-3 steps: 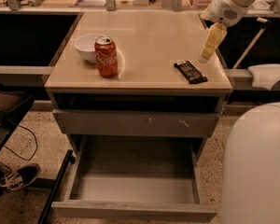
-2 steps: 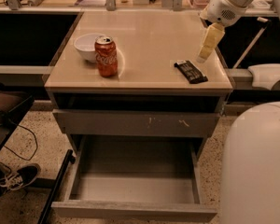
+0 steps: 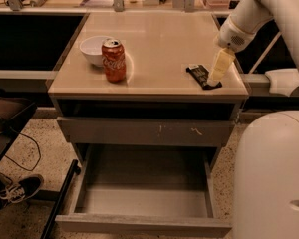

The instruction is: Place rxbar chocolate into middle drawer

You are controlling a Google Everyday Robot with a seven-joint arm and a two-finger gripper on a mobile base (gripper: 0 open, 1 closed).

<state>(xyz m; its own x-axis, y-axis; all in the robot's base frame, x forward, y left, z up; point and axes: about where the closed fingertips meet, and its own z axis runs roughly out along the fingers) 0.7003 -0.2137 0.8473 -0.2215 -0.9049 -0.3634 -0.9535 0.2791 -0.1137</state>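
The rxbar chocolate (image 3: 196,72), a flat black bar, lies on the right side of the tan cabinet top (image 3: 159,39), near its front edge. My gripper (image 3: 215,79) comes down from the upper right on the white arm (image 3: 269,4). Its pale fingers point down over the bar's near right end, at or just above it. The middle drawer (image 3: 144,199) is pulled out open below, low in the view, with a bare grey floor and a plain front panel.
A red soda can (image 3: 113,59) and a white bowl (image 3: 93,49) stand on the left of the top. A closed drawer front with pale scratches (image 3: 154,131) sits above the open drawer. My white base (image 3: 271,178) fills the lower right. A shoe (image 3: 17,188) and a cable lie on the floor at left.
My gripper has moved down and a little left, from above the top's right edge to the bar's near end. The bar, can and drawer have not moved.
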